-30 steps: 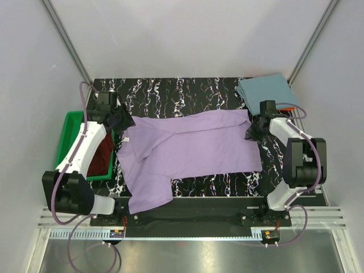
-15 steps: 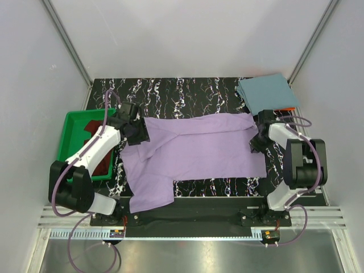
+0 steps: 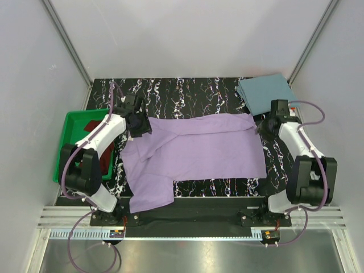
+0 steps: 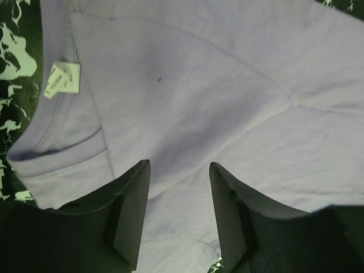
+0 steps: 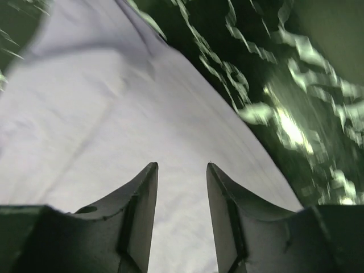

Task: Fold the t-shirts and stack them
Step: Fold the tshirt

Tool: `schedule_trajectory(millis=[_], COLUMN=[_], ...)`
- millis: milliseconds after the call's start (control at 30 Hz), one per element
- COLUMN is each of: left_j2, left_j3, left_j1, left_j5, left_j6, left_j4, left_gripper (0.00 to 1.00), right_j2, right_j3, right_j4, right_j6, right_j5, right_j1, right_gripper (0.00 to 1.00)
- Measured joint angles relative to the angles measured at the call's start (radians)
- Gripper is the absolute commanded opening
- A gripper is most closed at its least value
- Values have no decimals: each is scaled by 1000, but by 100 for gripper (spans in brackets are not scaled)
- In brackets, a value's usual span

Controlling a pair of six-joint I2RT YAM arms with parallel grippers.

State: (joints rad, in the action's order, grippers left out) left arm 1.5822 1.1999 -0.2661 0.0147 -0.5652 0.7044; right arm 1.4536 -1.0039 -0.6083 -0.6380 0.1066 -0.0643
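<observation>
Top external: we see lavender t-shirt (image 3: 196, 151) partly folded on desk (image 3: 187, 94); left jaws and right jaws both apart, empty, over its ends.

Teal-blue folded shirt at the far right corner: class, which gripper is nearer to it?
Right. The right gripper is in front of the teal-blue shirt, at the right edge of the lavender shirt; the left gripper is far to the left, over that shirt's collar.

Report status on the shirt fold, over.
Left end effector open, right end effector open, both over lavender shirt. Shirt partly folded, near sleeve still out. Teal shirt folded, far right corner. Nothing in the way.
</observation>
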Motion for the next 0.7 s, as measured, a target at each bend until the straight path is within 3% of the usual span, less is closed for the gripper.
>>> schedule_trajectory(millis=[300,433,700], left_j2=[-23,-31,-41], left_j3=[-90,-138,-182], left_j1=[-52,-169,-422], left_j5=[-28,-65,-81], left_j6=[-4,-3,-5], left_j4=[-75,-103,-202], left_gripper=[50,49,51], right_j2=[232,302,297], right_j3=[-79,-66,-30], right_j4=[114,115,128], right_j6=[100,98,22], right_j5=[-155,-162,-124], right_j1=[-63,-62,-62], right_gripper=[34,31,27])
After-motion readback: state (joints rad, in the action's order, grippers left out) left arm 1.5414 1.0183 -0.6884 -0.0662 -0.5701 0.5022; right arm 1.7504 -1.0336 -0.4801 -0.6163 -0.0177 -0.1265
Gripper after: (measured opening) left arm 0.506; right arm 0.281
